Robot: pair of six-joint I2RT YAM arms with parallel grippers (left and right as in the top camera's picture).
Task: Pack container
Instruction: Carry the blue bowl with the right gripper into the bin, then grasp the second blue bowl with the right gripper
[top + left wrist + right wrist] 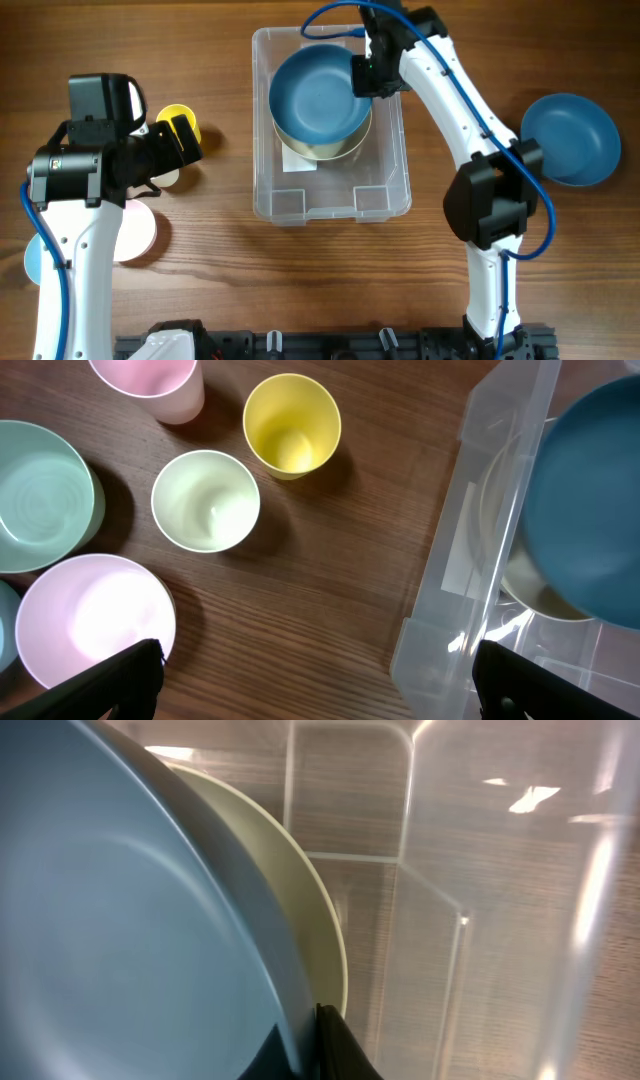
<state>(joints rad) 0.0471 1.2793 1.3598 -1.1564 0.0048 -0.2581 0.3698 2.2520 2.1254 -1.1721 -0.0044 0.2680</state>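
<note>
The clear plastic container (262, 120) stands at the table's middle back, with a cream bowl (322, 152) on its floor. My right gripper (368, 75) is shut on the right rim of a dark blue bowl (318, 98) and holds it inside the container, over the cream bowl. In the right wrist view the fingers (310, 1040) pinch the blue bowl's (120, 920) rim, with the cream bowl (305, 920) just behind and the container wall (480, 870) beyond. My left gripper (180, 140) is open and empty, left of the container (450, 610).
A second blue bowl (570, 138) sits at the right. On the left are a yellow cup (292, 425), a pale green cup (205, 500), a pink cup (150, 385), a teal bowl (40, 495) and a pink bowl (95, 620).
</note>
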